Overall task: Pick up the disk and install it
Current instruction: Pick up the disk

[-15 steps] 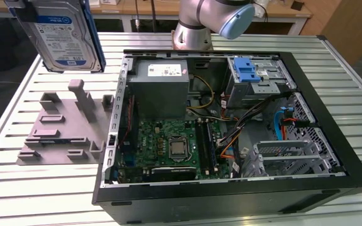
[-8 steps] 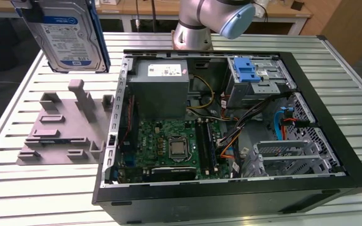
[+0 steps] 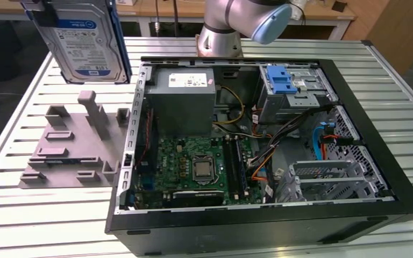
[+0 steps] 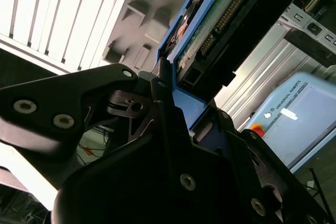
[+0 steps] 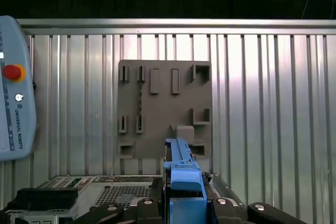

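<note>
Gripper [image 5: 185, 205] pinched on the disk [image 3: 86, 44] by its blue rails — drive held upright, clear of the table. Grey fixture block [image 5: 165, 109] lies below the gripper — open computer case [image 3: 264, 226] beside it.

Silver-grey cylindrical metal arm [image 3: 219, 37] at the exterior view's 12 o'clock; pale blue round plastic joint cap [image 3: 271, 24] at its 2 o'clock. Matte black angular gripper [image 5: 185, 207], plates studded with silver socket-head screws [image 4: 24, 106].
</note>
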Available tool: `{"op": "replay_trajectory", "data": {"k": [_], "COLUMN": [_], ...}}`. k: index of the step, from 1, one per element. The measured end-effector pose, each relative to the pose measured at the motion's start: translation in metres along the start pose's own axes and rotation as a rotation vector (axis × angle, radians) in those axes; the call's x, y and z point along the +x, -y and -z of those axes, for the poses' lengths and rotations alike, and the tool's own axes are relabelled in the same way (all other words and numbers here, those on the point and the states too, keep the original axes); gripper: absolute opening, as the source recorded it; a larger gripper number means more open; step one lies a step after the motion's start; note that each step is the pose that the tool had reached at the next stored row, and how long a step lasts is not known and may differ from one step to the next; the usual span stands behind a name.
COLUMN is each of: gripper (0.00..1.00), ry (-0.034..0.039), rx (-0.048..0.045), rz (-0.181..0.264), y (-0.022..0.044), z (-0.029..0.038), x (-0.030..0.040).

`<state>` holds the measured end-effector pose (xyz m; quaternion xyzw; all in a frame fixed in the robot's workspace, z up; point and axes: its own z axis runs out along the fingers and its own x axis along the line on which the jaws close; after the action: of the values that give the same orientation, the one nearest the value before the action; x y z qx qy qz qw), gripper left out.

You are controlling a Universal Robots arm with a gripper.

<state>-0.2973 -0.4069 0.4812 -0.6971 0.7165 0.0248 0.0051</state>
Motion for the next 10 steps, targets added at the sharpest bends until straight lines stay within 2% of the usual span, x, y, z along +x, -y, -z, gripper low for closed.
{"op": "replay_trajectory", "data": {"k": [10], "gripper": [0.36], "ry": [0.0000], "rx": [-0.0001], "rz": [0.000], "y": [0.0154], "z": [0.0006], "x": [0.0034]}}
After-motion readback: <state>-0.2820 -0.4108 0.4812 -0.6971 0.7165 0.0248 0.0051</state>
